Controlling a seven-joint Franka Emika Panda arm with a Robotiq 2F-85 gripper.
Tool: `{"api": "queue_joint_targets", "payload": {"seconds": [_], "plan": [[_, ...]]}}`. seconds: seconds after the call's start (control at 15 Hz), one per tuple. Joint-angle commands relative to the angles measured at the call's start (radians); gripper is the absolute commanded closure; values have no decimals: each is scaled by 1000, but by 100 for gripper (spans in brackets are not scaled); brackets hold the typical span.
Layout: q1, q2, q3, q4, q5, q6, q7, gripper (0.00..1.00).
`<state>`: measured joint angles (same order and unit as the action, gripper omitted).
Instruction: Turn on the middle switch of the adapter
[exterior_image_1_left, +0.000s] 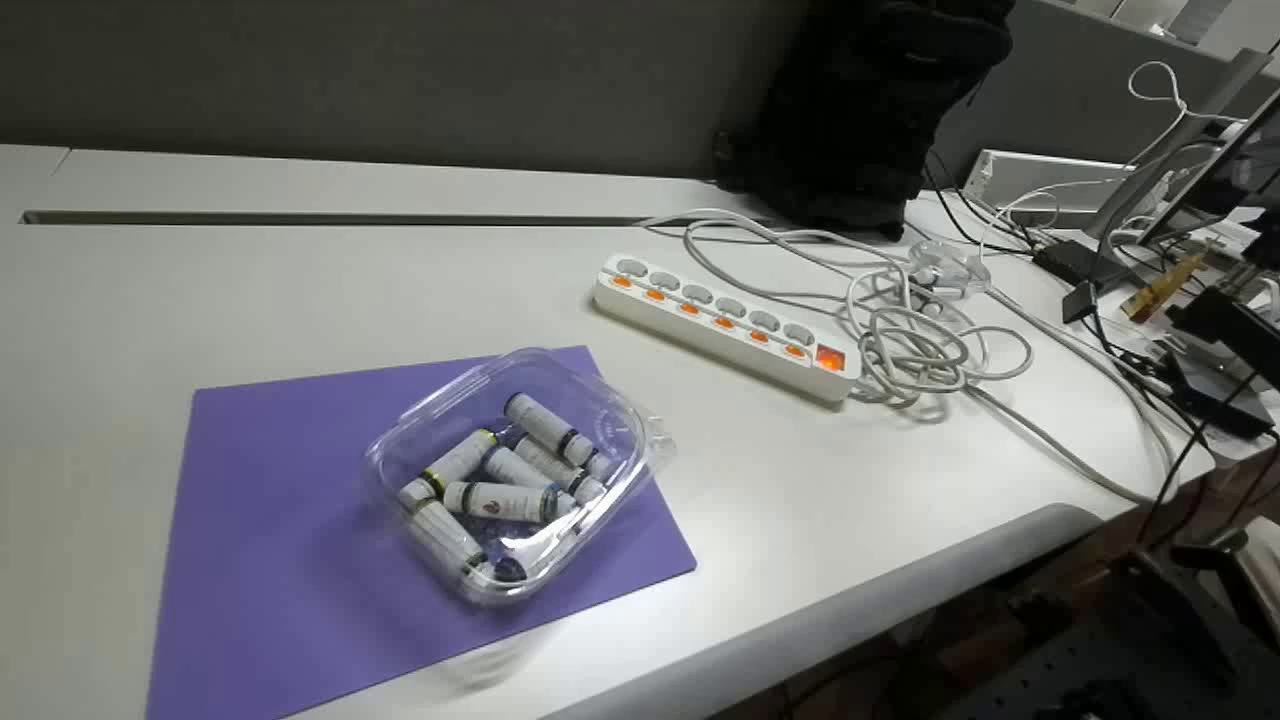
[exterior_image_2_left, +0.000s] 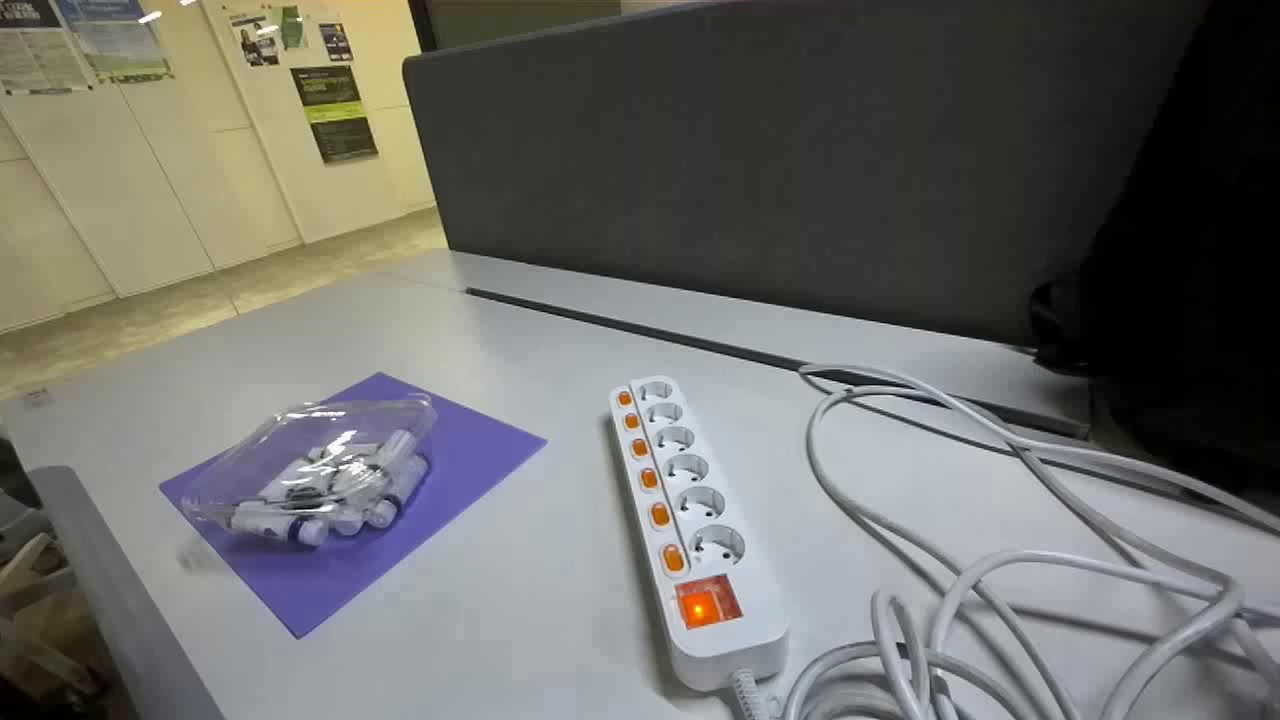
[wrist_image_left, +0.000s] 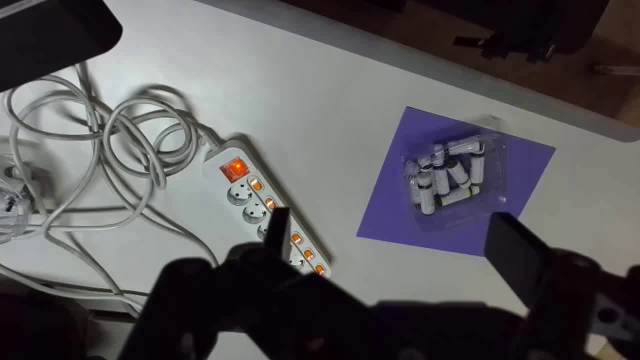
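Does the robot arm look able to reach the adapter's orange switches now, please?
Probably yes: in both exterior views nothing covers the orange switches, though how far the open gripper hangs from them is unclear.

The adapter (exterior_image_1_left: 712, 338) presents a smooth plastic housing of low sheen, with glossy switches (exterior_image_2_left: 649, 478) and a smooth, plastic-sheathed cord (exterior_image_2_left: 1085, 558). The tray (exterior_image_1_left: 485, 405) is clear, highly glossy plastic; the purple sheet (exterior_image_1_left: 280, 540) is smooth and matt, and the surface (exterior_image_1_left: 350, 290) smooth with a soft sheen. The partition (exterior_image_2_left: 760, 170) appears matt and cloth-faced, the bag (exterior_image_1_left: 870, 110) appears dull cloth, and the pincer (wrist_image_left: 392, 235) shows a matt finish.
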<state>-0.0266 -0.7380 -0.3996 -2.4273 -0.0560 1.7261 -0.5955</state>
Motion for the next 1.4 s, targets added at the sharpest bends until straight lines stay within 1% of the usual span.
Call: {"api": "queue_joint_targets", "payload": {"seconds": [0.0, 0.8, 1.07, 1.2, 1.33], "plan": [[-19, 6, 14, 2, 11, 1, -11, 0], [-19, 5, 14, 2, 11, 3, -11, 0], [-22, 66, 1, -66, 32, 154, 4, 0], [-35, 121, 5, -122, 25, 284, 16, 0], [-48, 204, 14, -183, 14, 432, 25, 0]]}}
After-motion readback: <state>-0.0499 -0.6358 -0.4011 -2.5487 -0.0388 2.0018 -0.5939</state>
